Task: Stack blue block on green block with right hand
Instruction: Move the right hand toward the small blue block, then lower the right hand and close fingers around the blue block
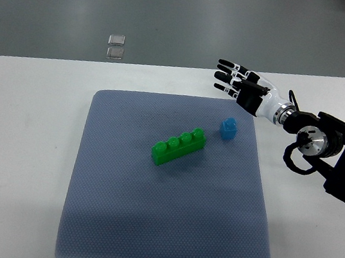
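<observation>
Blue block [228,129]: small single-stud brick, standing alone on the mat, toward its far right part; just right of the green block's far end, apart from it, not stacked.
Green block [179,147]: long brick with four studs in a row, lying near the mat's middle, set diagonally, near-left end to far-right end.
Right hand [238,86]: black and white, arm entering from the right edge; hovering over the mat's far right edge, beyond the blue block and clear of it; fingers spread and extended leftward, holding nothing.
Right arm [332,149]: black housing with a round silver joint, over the bare right part of the desk.
Left hand: out of view.
Mat [165,219]: grey-blue textured cloth, roughly square, covering the middle of the desk, carrying both blocks.
Desk [24,146]: white top with rounded corners, bare on the left and right of the mat.
Floor plates [115,46]: two small pale squares on the grey floor beyond the far desk edge, one just behind the other.
Writing: none legible on blocks, mat or arm; a small mark at the mat's near edge too small to read.
</observation>
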